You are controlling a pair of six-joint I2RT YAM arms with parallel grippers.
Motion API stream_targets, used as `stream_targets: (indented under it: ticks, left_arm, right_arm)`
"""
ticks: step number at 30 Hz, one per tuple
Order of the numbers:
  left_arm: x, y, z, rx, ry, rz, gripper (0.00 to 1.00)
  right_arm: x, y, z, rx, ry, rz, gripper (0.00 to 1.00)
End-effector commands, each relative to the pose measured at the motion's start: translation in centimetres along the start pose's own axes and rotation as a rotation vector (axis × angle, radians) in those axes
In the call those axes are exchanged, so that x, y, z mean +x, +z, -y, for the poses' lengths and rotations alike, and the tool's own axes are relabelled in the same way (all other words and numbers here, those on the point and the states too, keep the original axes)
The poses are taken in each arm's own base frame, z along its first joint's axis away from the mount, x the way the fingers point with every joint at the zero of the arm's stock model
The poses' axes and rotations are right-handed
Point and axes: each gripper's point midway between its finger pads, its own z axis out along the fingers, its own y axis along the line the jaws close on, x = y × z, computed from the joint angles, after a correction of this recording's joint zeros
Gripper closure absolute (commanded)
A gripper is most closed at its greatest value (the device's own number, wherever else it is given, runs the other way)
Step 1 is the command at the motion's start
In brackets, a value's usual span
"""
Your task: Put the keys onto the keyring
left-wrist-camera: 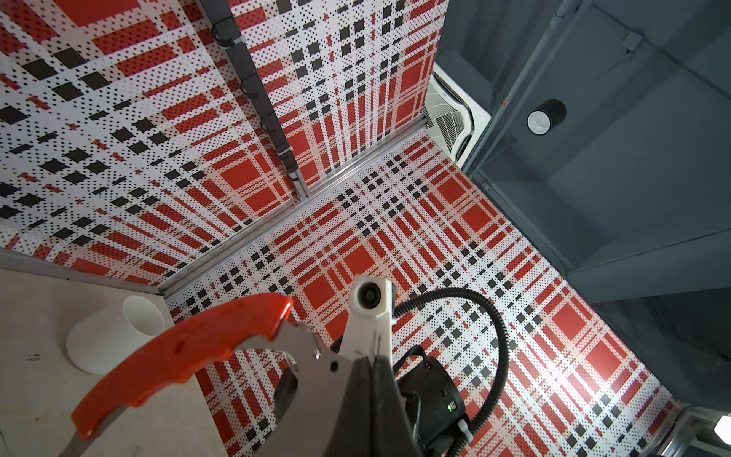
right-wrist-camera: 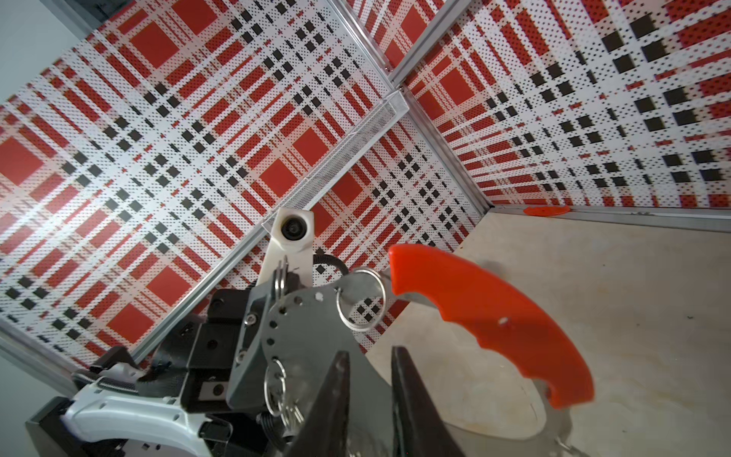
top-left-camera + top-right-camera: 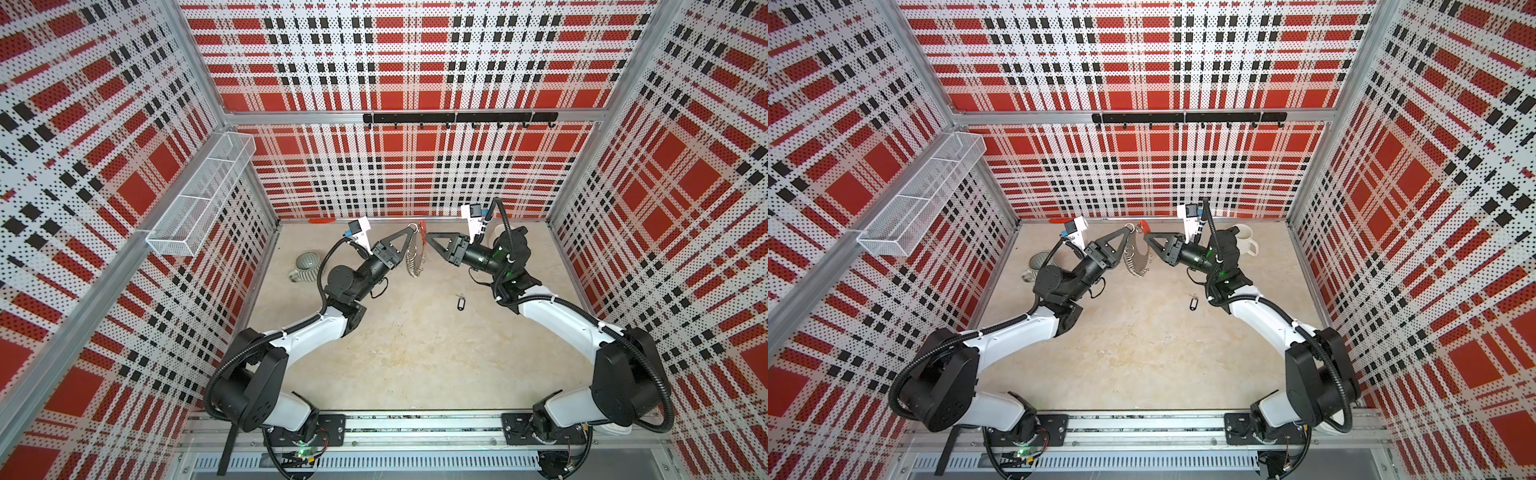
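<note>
Dangling above the table [image 3: 415,353], Sam: that's the keyring [image 3: 413,255], pinched near its top by the left gripper [image 3: 408,230], jaws clamped tight on the grey metal.

Got it, Lee. Wire loops fringe its lower edge, and the red stretch [image 2: 494,316] sits up top, right by the right gripper [image 3: 429,237].

And those jaws?

Parted a little. There's a clear gap in the right wrist view, with the tips just beside the ring. Touching it? Can't tell.

Where are the keys [image 3: 459,302]?

Flat on the table, silver key and black tag, lying loose beside the right arm. They're nearer the arm bases than the ring and well apart from it.

Mugs?

Striped green mug [image 3: 306,266] on the table beside the left arm, white mug [image 3: 1246,240] tucked behind the right wrist.
</note>
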Motion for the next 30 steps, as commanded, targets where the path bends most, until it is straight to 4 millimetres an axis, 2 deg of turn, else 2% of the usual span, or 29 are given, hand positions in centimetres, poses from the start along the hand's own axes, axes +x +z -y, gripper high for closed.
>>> stream_targets:
  ticks: [1, 2, 4, 5, 7, 9, 11, 15, 19, 21, 25, 30]
  left_arm:
    - [-1.1, -0.4, 1.7, 0.055, 0.006, 0.046, 1.0]
    - [-1.1, -0.4, 1.5, 0.048, 0.018, 0.045, 1.0]
    - [-0.8, -0.5, 0.5, 0.002, 0.065, 0.036, 1.0]
    - [-0.6, -0.6, 0.1, -0.025, 0.093, 0.029, 1.0]
    - [-0.2, -0.8, -1.4, -0.12, 0.176, 0.024, 1.0]
    - [0.2, -1.0, -2.9, -0.225, 0.263, 0.016, 1.0]
    - [0.5, -1.3, -4.3, -0.319, 0.34, 0.003, 1.0]
    - [0.5, -2.4, -6.0, -0.405, 0.387, 0.025, 1.0]
    - [0.9, -2.9, -6.8, -0.424, 0.406, 0.01, 1.0]
    - [1.0, -3.1, -7.0, -0.429, 0.414, 0.004, 1.0]
    - [1.2, -3.2, -6.7, -0.417, 0.41, -0.007, 1.0]
    - [1.0, -3.9, -6.3, -0.418, 0.417, 0.004, 1.0]
  right_arm:
    - [-1.4, -1.1, 1.0, 0.179, -0.106, 0.028, 0.76]
    - [-1.3, -1.8, 2.9, 0.294, -0.13, 0.018, 0.74]
    - [-0.6, -4.9, 7.9, 0.621, -0.189, -0.019, 0.73]
    - [-0.2, -6.3, 9.7, 0.737, -0.204, -0.03, 0.73]
    - [1.2, -11.3, 14.2, 1.052, -0.267, -0.062, 0.76]
    - [3.0, -15.0, 16.7, 1.231, -0.279, -0.088, 0.68]
    - [5.0, -16.8, 18.2, 1.258, -0.237, -0.13, 0.62]
    - [9.8, -16.8, 20.4, 1.137, -0.101, -0.218, 0.59]
    - [12.6, -15.3, 22.2, 1.07, -0.064, -0.322, 0.59]
    - [13.8, -14.7, 23.5, 1.053, -0.053, -0.377, 0.63]
    - [15.2, -13.6, 25.1, 1.012, -0.018, -0.437, 0.66]
    - [15.9, -13.3, 26.4, 1.014, -0.026, -0.47, 0.7]
